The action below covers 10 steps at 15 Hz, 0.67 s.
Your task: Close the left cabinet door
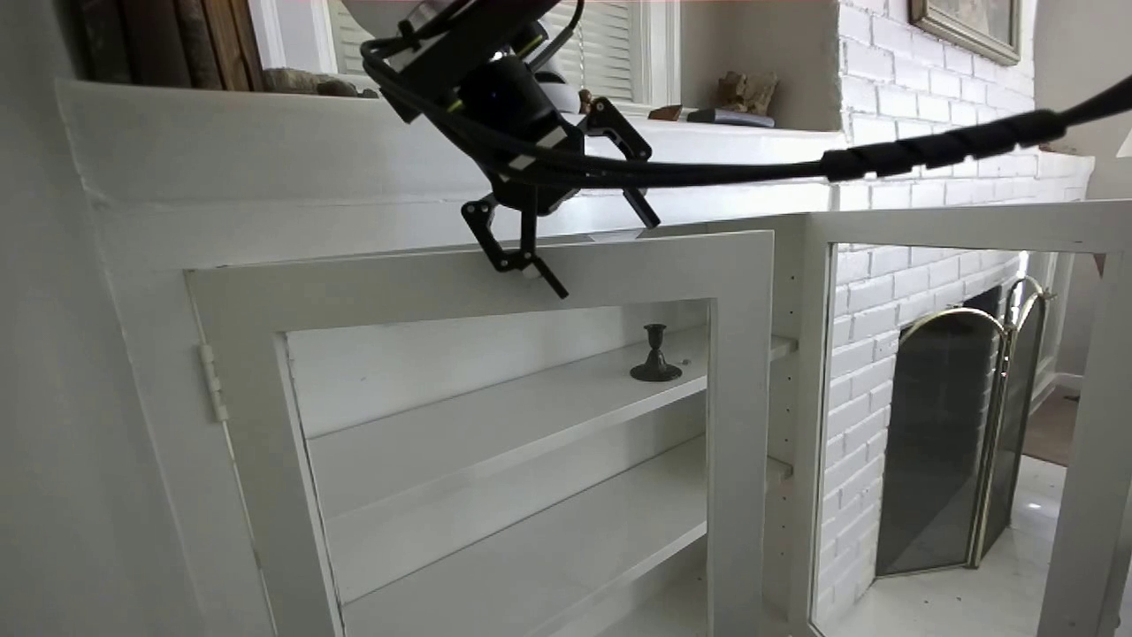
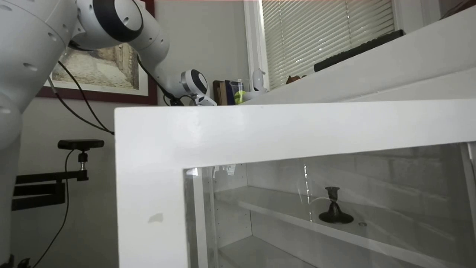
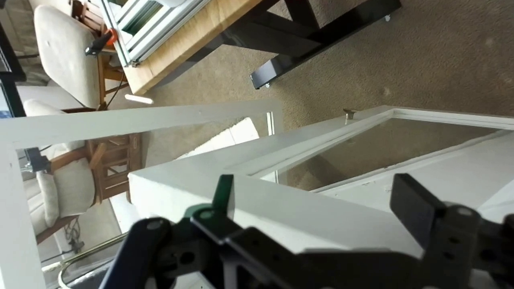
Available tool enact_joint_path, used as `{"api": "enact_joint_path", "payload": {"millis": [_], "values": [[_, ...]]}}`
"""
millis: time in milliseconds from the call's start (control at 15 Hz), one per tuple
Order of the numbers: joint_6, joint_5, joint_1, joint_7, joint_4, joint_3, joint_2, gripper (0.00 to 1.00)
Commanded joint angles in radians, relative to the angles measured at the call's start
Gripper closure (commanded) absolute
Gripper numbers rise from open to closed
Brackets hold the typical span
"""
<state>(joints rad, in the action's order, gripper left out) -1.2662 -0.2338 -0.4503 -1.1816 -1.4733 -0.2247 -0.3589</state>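
One white-framed left cabinet door point(image 1: 741, 425) with a clear glass panel point(image 1: 495, 460)

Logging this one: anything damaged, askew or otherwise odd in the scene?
Yes, minor: in an exterior view, an irregular grey patch on a white door frame. It breaks the otherwise pale paint, perhaps a chip or stain; I can't tell which.

In all three views, I can read no text, label, brand, number or sign anywhere.
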Motion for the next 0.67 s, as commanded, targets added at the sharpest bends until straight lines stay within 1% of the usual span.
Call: {"api": "enact_joint_path", "payload": {"millis": [0, 600], "values": [[0.025, -0.063, 0.004, 0.095, 0.003, 0.008, 0.005, 0.00], [-0.012, -0.226, 0.050, 0.321, -0.066, 0.050, 0.034, 0.00]]}}
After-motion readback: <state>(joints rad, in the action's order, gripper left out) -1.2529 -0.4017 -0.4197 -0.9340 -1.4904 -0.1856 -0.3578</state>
